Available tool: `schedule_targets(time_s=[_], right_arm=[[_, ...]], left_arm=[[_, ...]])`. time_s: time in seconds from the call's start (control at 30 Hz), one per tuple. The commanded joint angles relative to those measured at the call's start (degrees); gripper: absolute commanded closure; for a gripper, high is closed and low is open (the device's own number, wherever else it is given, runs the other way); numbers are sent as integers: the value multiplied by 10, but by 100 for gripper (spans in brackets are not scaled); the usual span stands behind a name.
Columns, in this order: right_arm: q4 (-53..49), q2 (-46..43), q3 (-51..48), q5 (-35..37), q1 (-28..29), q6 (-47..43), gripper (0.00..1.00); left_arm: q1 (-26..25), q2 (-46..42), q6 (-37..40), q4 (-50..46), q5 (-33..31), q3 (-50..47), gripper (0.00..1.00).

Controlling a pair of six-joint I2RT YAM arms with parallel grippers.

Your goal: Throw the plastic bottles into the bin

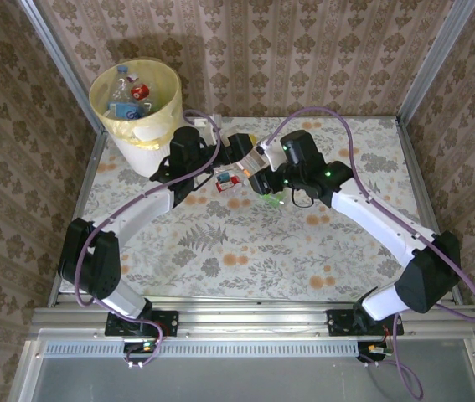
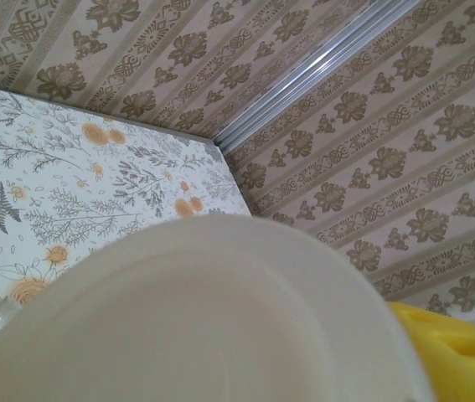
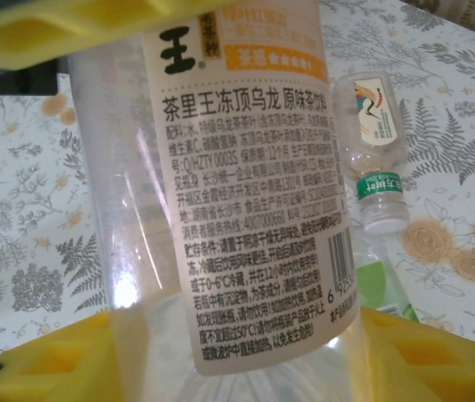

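Observation:
The pale-yellow bin stands at the table's far left corner with several bottles inside. My right gripper is shut on a clear bottle with a white printed label, its yellow fingers to the left and right of it. In the top view both grippers meet mid-table, left gripper facing right gripper. A pale round bottle end sits right against the left wrist camera between the yellow fingers; their grip is hidden. A small clear bottle and a green-labelled one lie on the table below.
A red-labelled bottle and a green one lie under the grippers on the floral tablecloth. Metal frame posts and patterned walls close in the back and sides. Cables loop over both arms.

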Motion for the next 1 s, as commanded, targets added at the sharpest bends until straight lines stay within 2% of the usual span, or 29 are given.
schedule_targets(time_s=[0.0, 0.23, 0.37, 0.53, 0.67, 0.83, 0.97], right_arm=[[24, -24, -6, -18, 2, 10, 69], [33, -30, -13, -23, 2, 10, 60], [37, -34, -14, -35, 1, 12, 48], [56, -40, -28, -32, 1, 17, 22], [67, -79, -49, -22, 0, 15, 8], [77, -104, -72, -6, -6, 14, 2], [82, -106, -83, -1, -14, 21, 1]], left_arm=[[-2, -7, -3, 16, 4, 7, 27], [0, -16, 12, -5, 7, 13, 48], [4, -28, 31, -29, 7, 20, 56], [17, -61, 79, -95, -6, 36, 61], [52, -114, 155, -201, -29, 78, 62], [124, -177, 286, -348, -93, 196, 63], [164, -213, 385, -391, -158, 284, 63]])
